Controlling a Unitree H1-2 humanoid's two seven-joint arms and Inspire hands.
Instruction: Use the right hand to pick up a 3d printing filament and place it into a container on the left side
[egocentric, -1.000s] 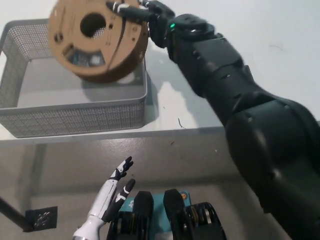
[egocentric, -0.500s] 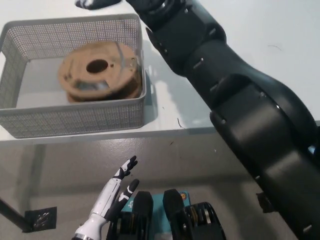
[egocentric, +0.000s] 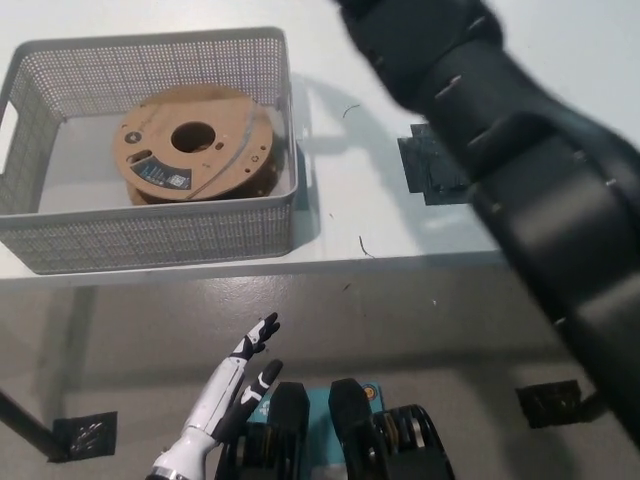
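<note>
The brown spool (egocentric: 195, 143) of filament lies flat inside the grey mesh basket (egocentric: 150, 240), toward its right half, on the white table (egocentric: 350, 200) at about ten o'clock in the view. The black right arm (egocentric: 520, 170) sweeps from five o'clock up to twelve o'clock, crossing above a dark square patch (egocentric: 428, 172) on the table, but its hand is out of sight past the top edge, so its fingers cannot be judged. The white left hand (egocentric: 225, 395) rests low at seven o'clock, below the table edge, holding nothing with its fingers loosely spread.
</note>
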